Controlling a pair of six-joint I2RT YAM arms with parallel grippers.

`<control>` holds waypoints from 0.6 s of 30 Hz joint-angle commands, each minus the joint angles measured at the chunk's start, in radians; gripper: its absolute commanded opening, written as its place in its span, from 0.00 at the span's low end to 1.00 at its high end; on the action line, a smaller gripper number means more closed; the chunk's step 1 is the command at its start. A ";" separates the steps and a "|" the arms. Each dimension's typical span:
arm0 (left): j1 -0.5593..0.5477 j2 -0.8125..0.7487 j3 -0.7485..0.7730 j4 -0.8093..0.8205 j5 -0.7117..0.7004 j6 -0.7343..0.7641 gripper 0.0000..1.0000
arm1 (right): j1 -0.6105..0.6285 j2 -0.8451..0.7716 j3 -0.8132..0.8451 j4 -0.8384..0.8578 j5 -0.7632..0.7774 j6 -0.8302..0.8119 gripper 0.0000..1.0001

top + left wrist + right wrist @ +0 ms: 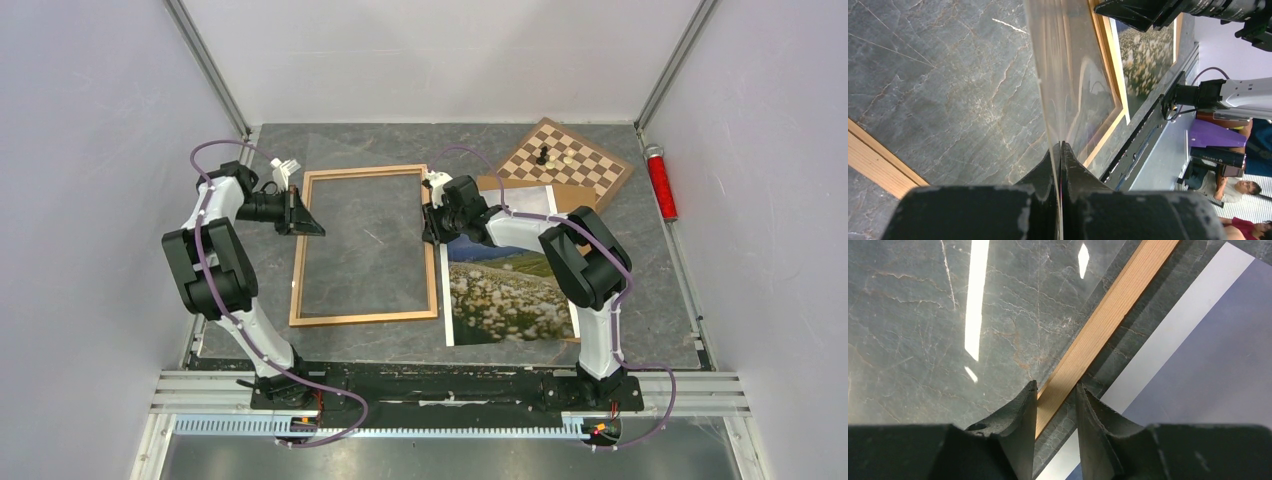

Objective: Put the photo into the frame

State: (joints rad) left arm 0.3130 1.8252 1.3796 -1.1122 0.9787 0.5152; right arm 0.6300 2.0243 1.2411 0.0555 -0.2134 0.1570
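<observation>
Photo [505, 290] lies face-up on the surface [650, 290], at 4 o'clock of the frame [297, 280]. Left tool [1061, 145] pinches a clear pane [1068, 75]. Right tool [1057, 387] straddles the frame's rail, grip unclear. Likely clearing the pane; next, lift it away.

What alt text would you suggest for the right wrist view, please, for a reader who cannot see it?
The right end effector straddles one rail of the wooden frame with its two dark fingers, on a marble table. A clear sheet lies left of the rail; the photo, white-bordered, lies right of it.
</observation>
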 commanded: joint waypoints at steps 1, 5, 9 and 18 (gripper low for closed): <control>0.010 0.007 0.017 0.054 0.075 -0.002 0.02 | -0.003 -0.006 -0.023 -0.020 -0.017 -0.054 0.21; 0.016 0.033 0.022 0.054 0.115 -0.011 0.02 | -0.003 -0.004 -0.024 -0.022 -0.023 -0.060 0.20; 0.020 0.053 0.037 0.055 0.116 0.012 0.02 | -0.003 -0.013 -0.032 -0.022 -0.023 -0.073 0.18; 0.019 0.096 0.042 0.047 0.132 0.004 0.02 | -0.003 -0.026 -0.039 -0.022 -0.014 -0.081 0.16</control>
State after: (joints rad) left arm 0.3260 1.9167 1.3922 -1.0771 1.0538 0.5137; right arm 0.6250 2.0163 1.2243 0.0715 -0.2230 0.1371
